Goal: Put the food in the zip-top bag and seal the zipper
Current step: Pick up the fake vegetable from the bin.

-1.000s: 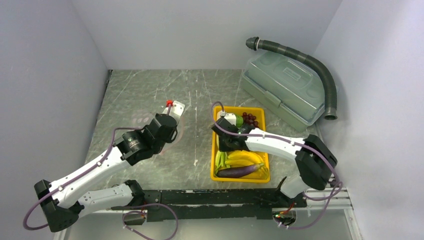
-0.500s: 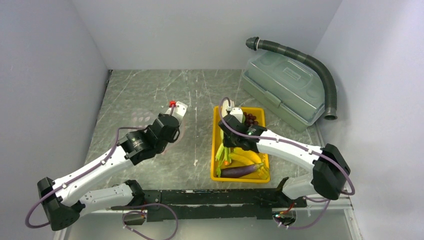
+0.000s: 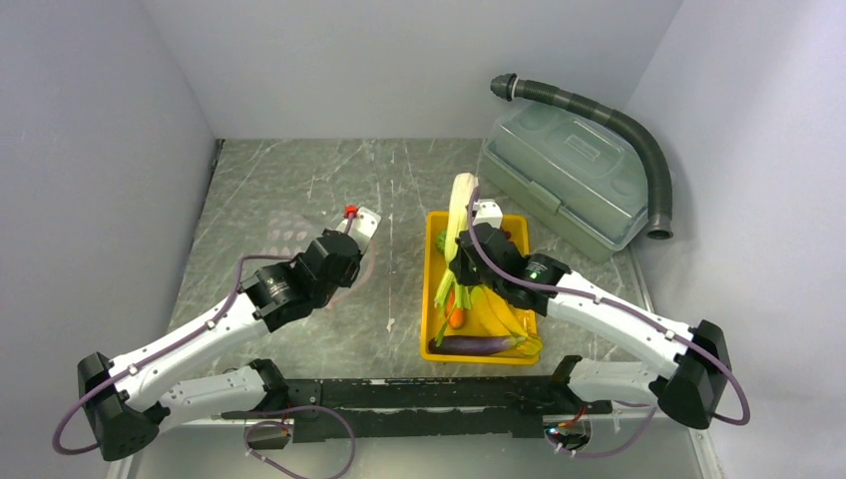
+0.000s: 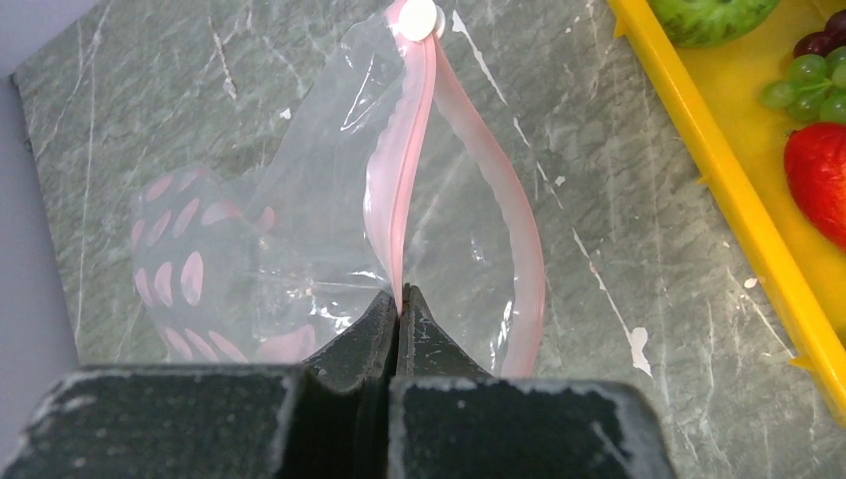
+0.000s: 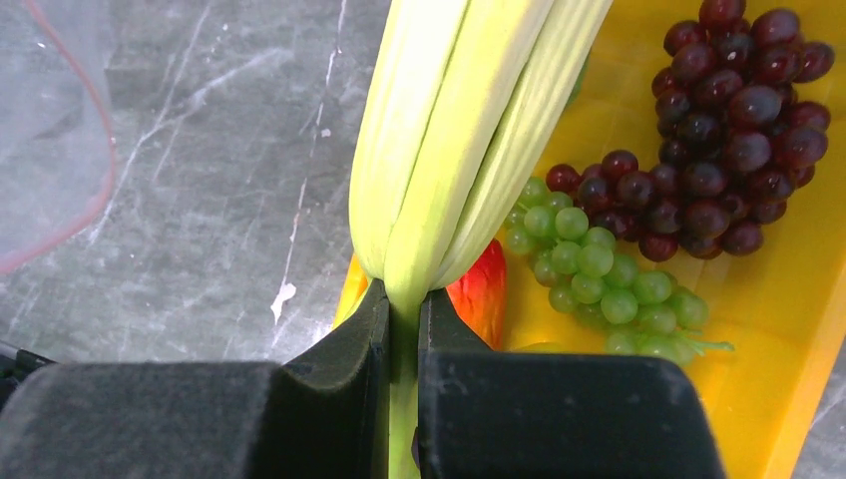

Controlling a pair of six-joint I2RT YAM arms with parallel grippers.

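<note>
Right gripper [image 5: 404, 304], clamped on the leafy stalk [image 5: 454, 130], has lifted it off the tray [image 5: 788, 299]; left gripper [image 4: 399, 304] pinches the zipper [image 4: 399, 170], bag [image 4: 299, 190] mouth gaping, so loading likely comes next.

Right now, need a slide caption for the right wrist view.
Right pincer shut on a pale leafy stalk, grapes in the yellow tray beside it.

bare marble table [image 3: 299, 180], far left and centre: passable. strip between zip-top bag [image 4: 299, 200] and yellow tray [image 4: 718, 180]: passable. above tray: blocked by raised green leafy stalk [image 5: 449, 130]. far right: lidded box [image 3: 564, 180], grey hose [image 3: 589, 105]. walls [image 3: 100, 150] on three sides.
</note>
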